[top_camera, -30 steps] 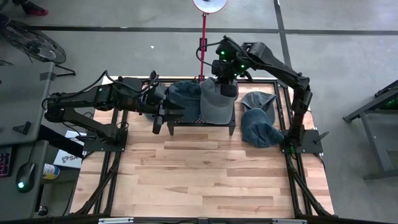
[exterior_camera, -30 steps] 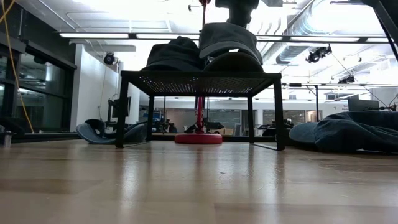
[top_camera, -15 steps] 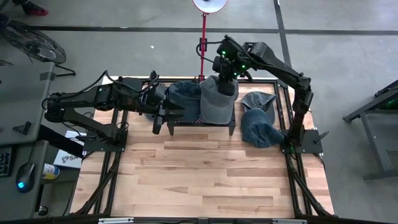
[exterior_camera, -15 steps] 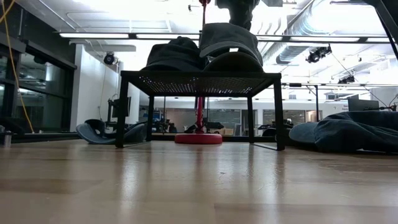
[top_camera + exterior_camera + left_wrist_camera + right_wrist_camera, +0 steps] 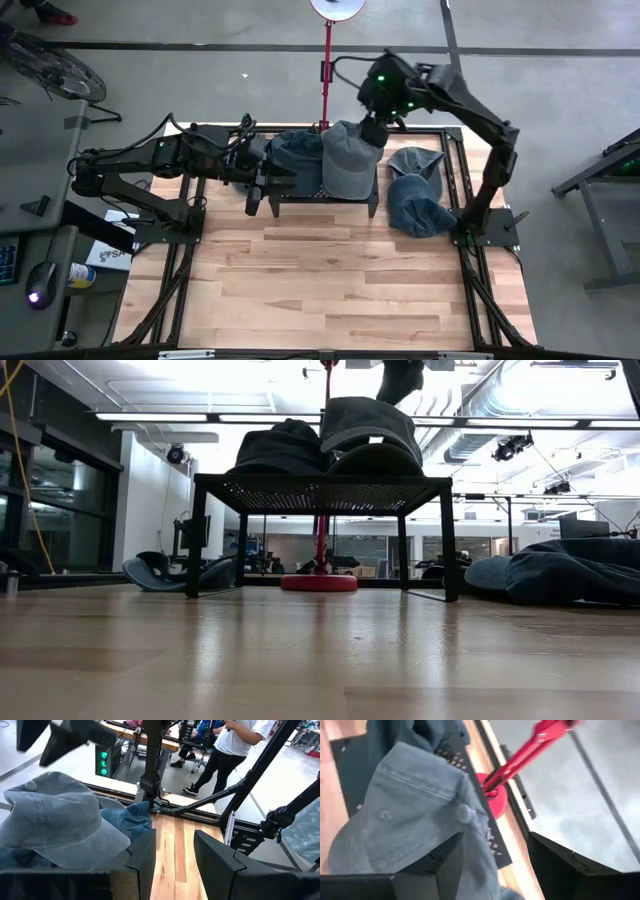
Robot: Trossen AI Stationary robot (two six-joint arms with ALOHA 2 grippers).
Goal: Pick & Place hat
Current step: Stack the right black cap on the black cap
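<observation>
Hat [image 5: 348, 160] sits on your rack [image 5: 372, 203], top centre; right gripper [image 5: 372, 132] spread, empty; three hats [image 5: 415, 195] remain.

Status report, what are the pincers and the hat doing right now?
Right pincer open, above far edge of the rack. Grey hat on rack beside blue hat, not held. Left pincer open at rack's left end. Nothing in the way.

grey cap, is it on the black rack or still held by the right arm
On the rack. The grey cap lies on the black rack beside a darker hat; the right gripper hangs above, fingers apart, gripping nothing.
</observation>
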